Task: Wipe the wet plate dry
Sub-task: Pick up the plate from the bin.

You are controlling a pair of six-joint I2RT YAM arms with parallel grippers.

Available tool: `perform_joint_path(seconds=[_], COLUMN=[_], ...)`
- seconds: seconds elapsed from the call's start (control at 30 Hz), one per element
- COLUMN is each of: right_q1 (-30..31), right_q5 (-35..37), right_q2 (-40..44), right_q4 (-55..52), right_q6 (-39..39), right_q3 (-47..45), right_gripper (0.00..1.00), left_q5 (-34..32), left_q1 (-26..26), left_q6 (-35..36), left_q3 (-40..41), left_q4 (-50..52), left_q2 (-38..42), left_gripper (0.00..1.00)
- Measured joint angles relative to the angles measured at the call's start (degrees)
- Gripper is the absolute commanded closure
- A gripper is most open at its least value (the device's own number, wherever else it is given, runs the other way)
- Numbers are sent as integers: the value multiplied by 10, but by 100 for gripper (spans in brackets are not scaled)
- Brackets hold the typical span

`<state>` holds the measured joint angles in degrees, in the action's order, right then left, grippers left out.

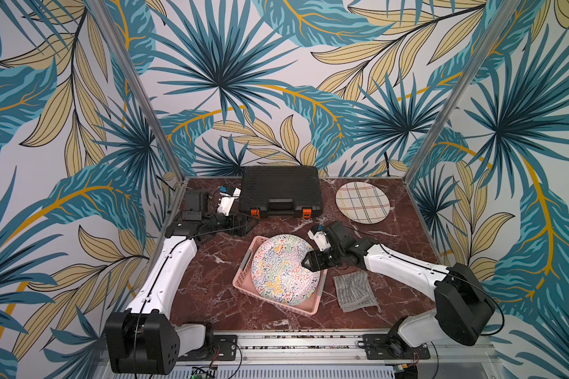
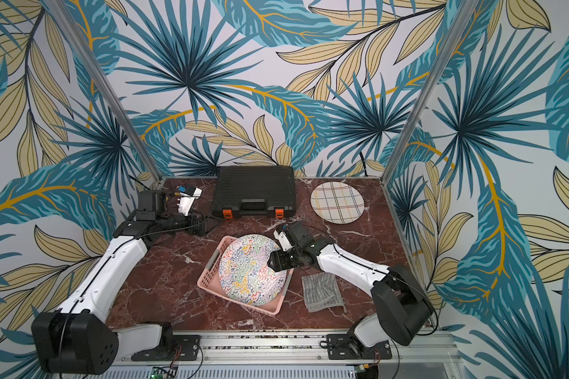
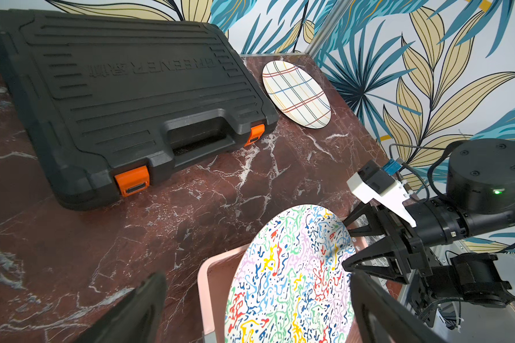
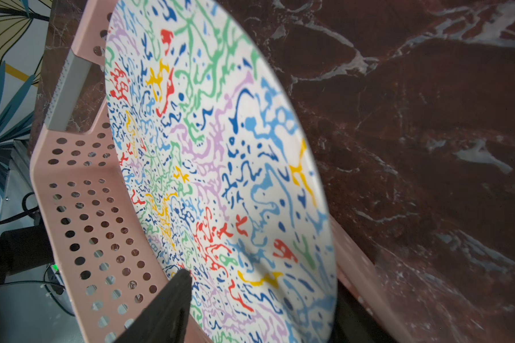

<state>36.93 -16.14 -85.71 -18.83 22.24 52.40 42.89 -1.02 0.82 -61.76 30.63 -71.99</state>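
A: Nearest the lens in both top views, your rail (image 1: 296, 344) carries the two arm bases. Past it, in the middle of the table (image 1: 211, 279), your speckled plate (image 1: 283, 269) stands tilted in the pink basket (image 1: 242, 282).

B: You also have the grey cloth (image 1: 355, 290) lying flat just beside that basket, apart from both grippers. Your right gripper (image 1: 304, 262) is at the plate's rim. Your left gripper (image 1: 250, 226) hangs near the black case (image 1: 280, 187) at the back, jaws spread wide, holding nothing. A checked plate (image 1: 362, 202) lies flat in the far corner.

A: From your left wrist, both its fingers (image 3: 131, 311) frame the view, far apart, with the speckled plate (image 3: 289, 282) beyond them. Across it, your right gripper (image 3: 344, 245) straddles the plate's edge, a gap between its fingers.

B: From your right wrist, the plate (image 4: 220, 178) fills the frame, its lower edge down inside the basket (image 4: 87, 208). One finger (image 4: 167, 308) sits over the patterned face, the other is mostly hidden behind the rim, jaws apart. You cannot tell whether either pad touches the plate.
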Motion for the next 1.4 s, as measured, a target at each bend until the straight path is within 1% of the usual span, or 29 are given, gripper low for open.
perform_joint_path(seconds=[0.13, 0.17, 0.2, 0.3, 0.37, 0.57, 0.73, 0.9, 1.03, 1.17, 1.3, 1.37, 1.4], right_q1=[0, 0, 0, 0, 5, -3, -22, -85, -115, -131, -136, -136, -136], right_q5=[3, 4, 6, -26, -41, 10, 14, -26, -75, -120, -155, -168, -176], right_q2=[-17, -17, -17, 0, 32, 105, 178, 240, 249, 249, 249, 248, 247], right_q4=[25, 31, 38, 70, 88, 62, 22, 30, 58, 96, 127, 139, 148], right_q6=[14, 17, 17, 35, 40, 30, 33, 54, 84, 117, 141, 150, 157], right_q3=[0, -1, -1, 0, 1, 1, 1, 1, 0, -3, -3, -3, -3], right_gripper=[65, 74, 82, 100, 100, 100, 100, 100, 100, 100, 100, 100, 100], left_q5=[0, 0, 0, 0, 0, 0, 2, 20, 74, 138, 155, 165, 175], left_q1=[0, 0, 0, 0, 0, 0, 0, 0, 0, -3, -8, -10, -12], left_q6=[-4, -4, -5, -8, -9, -8, -8, -9, -8, -8, -8, -11, -13], left_q3=[0, 0, 1, 6, 8, 9, 9, 9, 9, 9, 9, 9, 9], left_q4=[-3, -5, -7, -13, -13, -14, -14, -16, -16, -12, -12, -12, -12], left_q2=[0, 0, 0, 0, 0, 0, 0, -1, -9, -27, -29, -29, -29], left_gripper=[0, 0, 0, 0, 0, 0, 0, 0, 0, 0, 1, 4, 7])
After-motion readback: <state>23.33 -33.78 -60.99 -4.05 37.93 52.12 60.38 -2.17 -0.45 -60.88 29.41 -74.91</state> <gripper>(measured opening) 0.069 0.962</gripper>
